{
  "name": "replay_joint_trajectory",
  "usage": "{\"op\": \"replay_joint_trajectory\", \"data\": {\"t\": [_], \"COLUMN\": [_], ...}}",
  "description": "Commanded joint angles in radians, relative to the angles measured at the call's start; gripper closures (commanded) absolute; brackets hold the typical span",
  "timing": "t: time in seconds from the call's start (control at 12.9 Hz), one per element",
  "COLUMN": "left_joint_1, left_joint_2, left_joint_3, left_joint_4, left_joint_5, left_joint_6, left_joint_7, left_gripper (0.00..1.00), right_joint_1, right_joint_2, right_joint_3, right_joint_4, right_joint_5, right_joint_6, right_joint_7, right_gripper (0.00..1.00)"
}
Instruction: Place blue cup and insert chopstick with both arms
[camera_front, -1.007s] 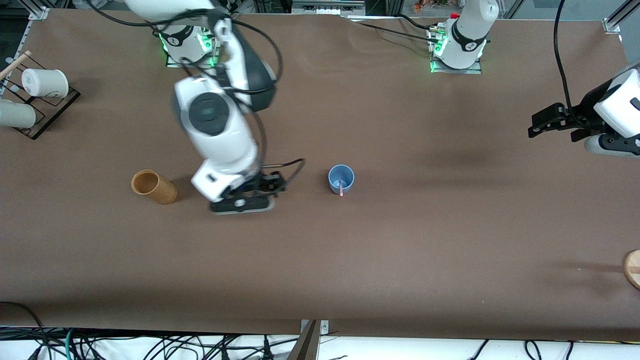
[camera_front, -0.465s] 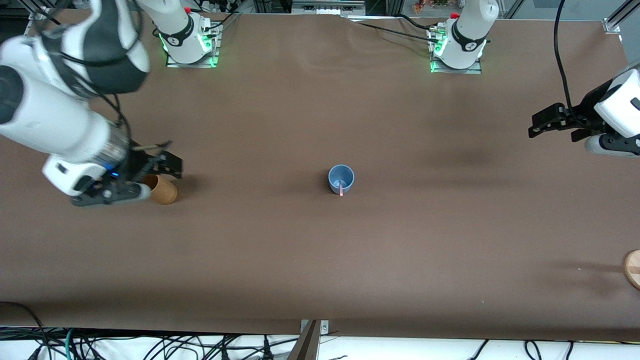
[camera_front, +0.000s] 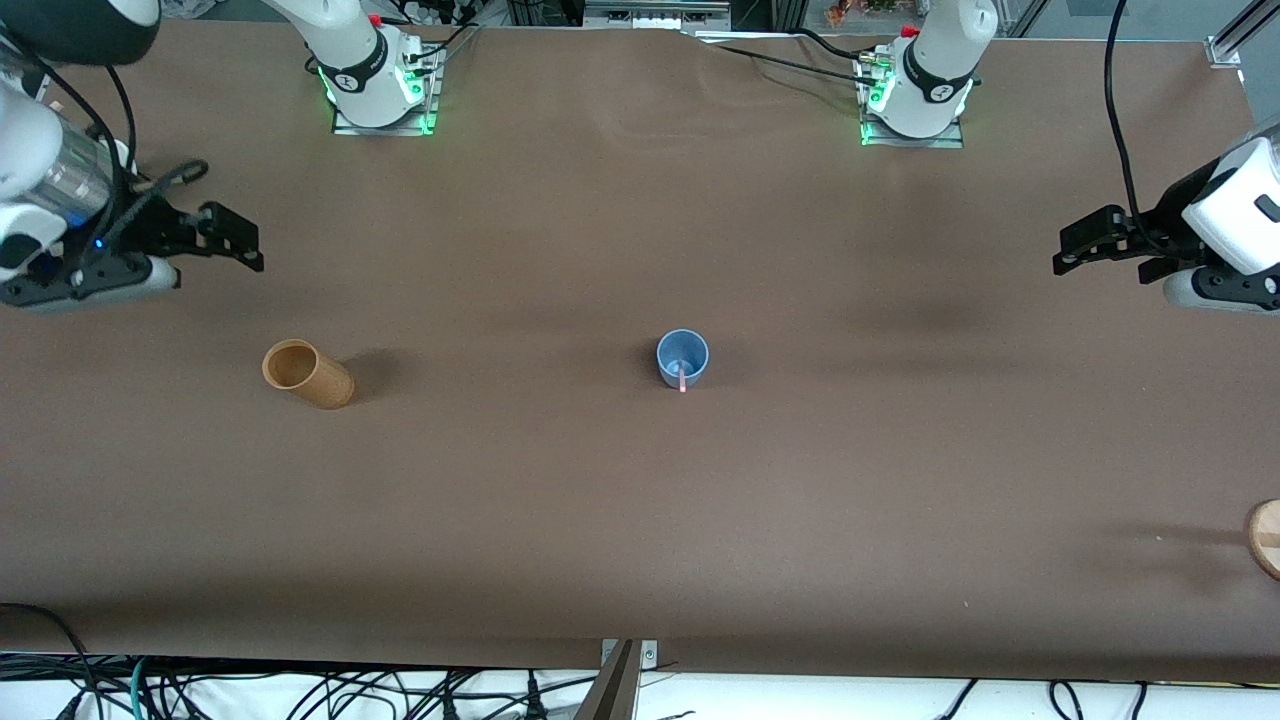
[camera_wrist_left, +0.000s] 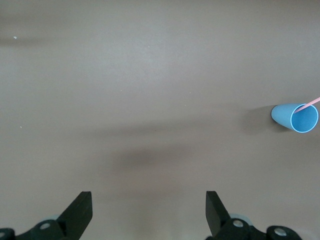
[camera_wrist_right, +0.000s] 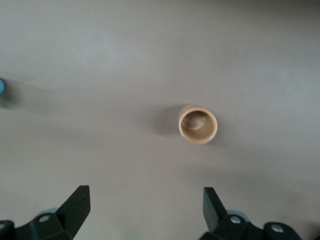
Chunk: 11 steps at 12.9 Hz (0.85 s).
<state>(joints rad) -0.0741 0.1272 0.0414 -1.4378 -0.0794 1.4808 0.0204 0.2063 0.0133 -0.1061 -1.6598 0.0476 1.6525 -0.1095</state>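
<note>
So the blue cup (camera_front: 683, 357) sits upright mid-table with the chopstick (camera_front: 682, 378) leaning inside it. Tan cup (camera_front: 306, 373) stands toward the right arm's end. Left gripper (camera_front: 1068, 252) and right gripper (camera_front: 240, 248) both hang wide open, empty, well apart from the blue cup.

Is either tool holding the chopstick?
No. The chopstick stands in the blue cup; both tools are open and away from it.

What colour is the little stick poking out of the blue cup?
Pinkish-red. The chopstick leans in the blue cup, clearest in the left wrist view.
</note>
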Motion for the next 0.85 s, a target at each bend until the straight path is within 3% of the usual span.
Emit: {"op": "replay_joint_trajectory", "data": {"t": [0.0,0.39,0.77], "left_joint_1": [-0.006,-0.007,-0.009], "left_joint_2": [-0.003,-0.001,-0.001], "left_joint_3": [0.000,0.000,0.000], "left_joint_4": [0.004,0.004,0.004], "left_joint_5": [0.021,0.021,0.021], "left_joint_6": [-0.005,-0.005,-0.005], "left_joint_7": [0.001,0.001,0.000], "left_gripper": [0.00,0.00,0.00], "right_joint_1": [-0.024,-0.018,-0.018], "right_joint_2": [-0.067,0.006,0.013], "right_joint_3": [0.026,0.026,0.026], "right_joint_4": [-0.103,-0.017,0.009], "right_joint_5": [-0.037,-0.051,-0.057], "right_joint_6": [0.042,0.035,0.030], "right_joint_7": [-0.019,-0.010,-0.013], "right_gripper": [0.00,0.00,0.00]}}
